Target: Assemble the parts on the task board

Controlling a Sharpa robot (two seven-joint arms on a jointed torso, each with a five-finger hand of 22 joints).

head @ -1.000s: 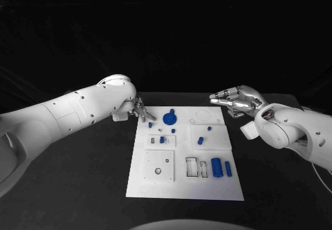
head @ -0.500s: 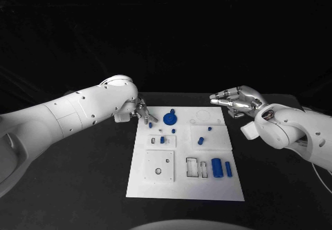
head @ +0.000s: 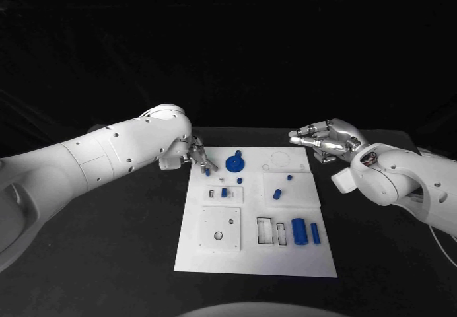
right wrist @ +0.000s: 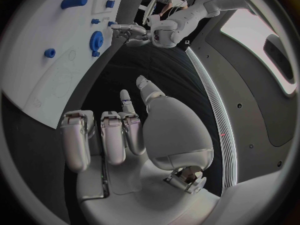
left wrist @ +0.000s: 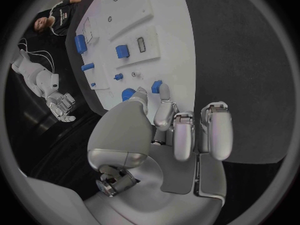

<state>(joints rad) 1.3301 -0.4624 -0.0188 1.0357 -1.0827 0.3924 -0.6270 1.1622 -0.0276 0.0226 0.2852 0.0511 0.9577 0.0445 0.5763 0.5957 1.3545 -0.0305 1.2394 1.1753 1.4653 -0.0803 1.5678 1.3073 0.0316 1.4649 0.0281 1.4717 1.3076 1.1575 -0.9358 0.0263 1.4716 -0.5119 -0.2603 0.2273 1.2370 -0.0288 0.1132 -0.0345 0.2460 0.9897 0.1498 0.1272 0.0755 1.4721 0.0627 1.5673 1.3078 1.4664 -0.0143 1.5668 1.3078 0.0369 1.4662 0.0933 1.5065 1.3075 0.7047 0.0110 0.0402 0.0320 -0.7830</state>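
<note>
The counter [head: 114,264] is black, and the board [head: 252,254] lies at its middle, long axis running from my near edge to the far one. My left hand [head: 195,156] hangs over the board's far left corner; my right hand [head: 325,139] waits off the far right corner, fingers curled in on nothing I can see, well apart from any part.

The gear [head: 234,161] sits near the far edge, just beside my left fingers [left wrist: 164,112] toward the board's middle. A thick cylinder [head: 298,231] and a slim one [head: 314,232] lie near the right edge, lengthwise with the board.

The small peg [head: 207,171] is what matters: it stands right under my left fingertips, though whether it touches them I cannot tell (from my wrist they seem to be beside it, and I do not hold it). It lies just nearward of those fingers, so my left hand is the nearer one, and I judge the next move is a short pinch downward there.
</note>
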